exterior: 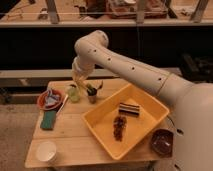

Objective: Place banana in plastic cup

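Note:
My white arm reaches in from the right, bends high over the table and points down at its back left. The gripper [79, 81] hangs there, shut on the pale-yellow banana [78, 80], which points downward. Lower down, to its left, stands the small light-green plastic cup [74, 94] on the wooden table [75, 137]. Whether the banana's lower end touches the cup I cannot tell.
A dark pot with green leaves [92, 93] stands right beside the cup. A red bowl [50, 99] and a green sponge [48, 120] lie at the left, a white cup [46, 151] at the front left. A yellow tray [102, 122] holds small items; a dark red bowl [162, 142] sits at the front right.

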{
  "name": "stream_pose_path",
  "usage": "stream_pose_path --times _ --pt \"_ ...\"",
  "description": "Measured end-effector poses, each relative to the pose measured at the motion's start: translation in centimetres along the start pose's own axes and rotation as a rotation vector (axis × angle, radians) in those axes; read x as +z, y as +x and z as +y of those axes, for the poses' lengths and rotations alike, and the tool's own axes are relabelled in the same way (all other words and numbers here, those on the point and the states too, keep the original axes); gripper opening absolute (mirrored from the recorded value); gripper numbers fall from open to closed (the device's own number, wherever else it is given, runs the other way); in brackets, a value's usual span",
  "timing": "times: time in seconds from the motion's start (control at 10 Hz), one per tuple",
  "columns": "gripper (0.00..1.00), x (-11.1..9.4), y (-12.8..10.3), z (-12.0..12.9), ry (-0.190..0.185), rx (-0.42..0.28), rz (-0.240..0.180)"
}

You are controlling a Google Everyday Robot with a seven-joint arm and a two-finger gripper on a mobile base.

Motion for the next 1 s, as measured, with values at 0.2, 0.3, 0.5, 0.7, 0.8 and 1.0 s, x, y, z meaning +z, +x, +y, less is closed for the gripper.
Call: stream_pose_path --times 0.2,0.3,0.5,0.7,0.8,1.0 --pt "0.0 0.0 0.0 0.1 -0.001 0.001 0.0" --pt "0.0 0.0 0.0 0.1 -0.001 0.0 0.0" --pt "0.0 0.3 1.1 -0.1 0.009 -0.034 0.011" --pt "0.0 2.0 3.9 -0.6 0.021 -0.078 0.008" --pt "0.0 3.1 5.2 -0.3 0.021 -0.094 0.001" --pt "0.0 5.7 7.3 0.2 0.016 -0.127 -0.028"
